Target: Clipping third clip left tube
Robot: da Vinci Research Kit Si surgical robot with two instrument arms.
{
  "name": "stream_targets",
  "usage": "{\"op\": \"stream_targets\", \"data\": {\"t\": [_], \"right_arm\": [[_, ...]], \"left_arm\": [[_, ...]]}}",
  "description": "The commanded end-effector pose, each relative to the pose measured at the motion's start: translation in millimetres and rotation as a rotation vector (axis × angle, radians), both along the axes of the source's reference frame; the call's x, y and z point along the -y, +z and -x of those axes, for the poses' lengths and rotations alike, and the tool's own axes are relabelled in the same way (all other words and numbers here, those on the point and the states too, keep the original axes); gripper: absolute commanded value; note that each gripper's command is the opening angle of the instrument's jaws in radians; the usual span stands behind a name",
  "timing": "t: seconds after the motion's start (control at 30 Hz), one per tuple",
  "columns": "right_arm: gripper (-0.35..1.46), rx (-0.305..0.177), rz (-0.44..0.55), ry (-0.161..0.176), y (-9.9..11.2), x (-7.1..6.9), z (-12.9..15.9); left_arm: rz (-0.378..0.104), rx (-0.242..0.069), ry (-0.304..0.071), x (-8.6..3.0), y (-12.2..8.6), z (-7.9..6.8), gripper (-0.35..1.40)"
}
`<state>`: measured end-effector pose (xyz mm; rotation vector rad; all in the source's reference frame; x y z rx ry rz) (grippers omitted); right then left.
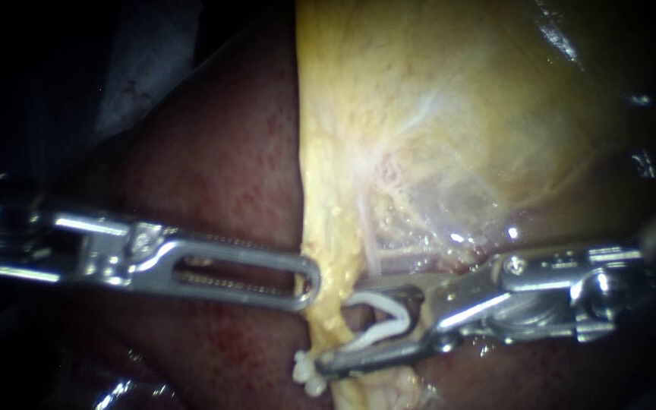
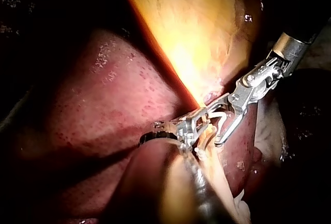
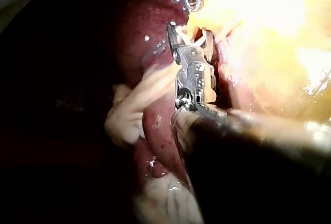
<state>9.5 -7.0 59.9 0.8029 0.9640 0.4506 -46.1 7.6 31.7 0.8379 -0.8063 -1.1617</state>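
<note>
Nearest the camera is the white clip point(image 1: 377, 332), so I'll place everything off that. It sits in the end effector of my right instrument point(image 1: 339, 326), which is spread wide with one leg of the clip seated against each half. That means it's gripping the clip and nothing else yet. I keep it gaping like this so the mouth can slide over tissue before I squeeze.

Just off the clip's open mouth is a yellowish strand of tissue point(image 1: 329, 313). I reckon the left tube runs in there, but I honestly can't pick the tube out from the fat around it. Right by the tip of the lower half, on that same strand, are some small white knobs point(image 1: 309, 372). They look like a clip already on, hence my mouth being lined up just beside them, not on top.

On the far side of the strand from the clip, my left instrument point(image 1: 309, 277) has its tip touching the strand's edge. It's probably there to hold things taut, but it's flat-on to the camera. So I can't tell whether its end effector is pinching or only resting.

Beyond the clip, the gallbladder point(image 1: 434, 114) rises pale yellow. The dark red liver point(image 1: 222, 167) lies furthest back, behind my left instrument.
</note>
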Motion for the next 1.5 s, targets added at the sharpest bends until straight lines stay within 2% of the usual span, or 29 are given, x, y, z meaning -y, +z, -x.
{"op": "stream_targets", "data": {"t": [0.03,0.17,0.43,0.87,1.13,1.2,1.27,1.37,1.5], "right_arm": [[0.58,-0.002,0.001,-0.006,0.2,0.2,-0.4],[0.58,-0.004,-0.001,-0.014,0.6,0.6,-1.3],[0.58,0.000,-0.001,-0.008,0.7,0.4,-2.6],[0.56,-0.002,-0.016,-0.007,-0.7,-1.6,-2.5],[0.53,-0.002,-0.018,-0.007,-1.0,-1.9,-2.4],[0.49,0.000,-0.023,-0.005,-1.0,-1.9,-2.4],[0.38,0.015,-0.065,0.011,-1.0,-1.8,-2.4],[0.06,0.033,-0.111,0.029,-1.1,-1.8,-2.3],[-0.12,0.036,-0.120,0.032,-0.9,-1.7,-2.1]], "left_arm": [[0.000,0.000,0.000,0.0,0.0,0.0,-0.35],[0.000,0.000,0.000,0.1,0.0,0.1,-0.35],[0.000,-0.001,-0.001,0.1,-0.1,0.2,-0.35],[0.001,-0.001,-0.001,0.1,0.0,0.3,-0.35],[0.001,-0.001,-0.001,0.1,0.1,0.3,-0.35],[0.001,-0.001,-0.001,0.1,0.1,0.3,-0.35],[0.001,-0.001,-0.001,0.1,0.1,0.3,-0.35],[0.001,-0.001,-0.001,0.1,0.1,0.3,-0.35],[0.001,-0.001,-0.001,0.1,0.1,0.3,-0.35]]}}
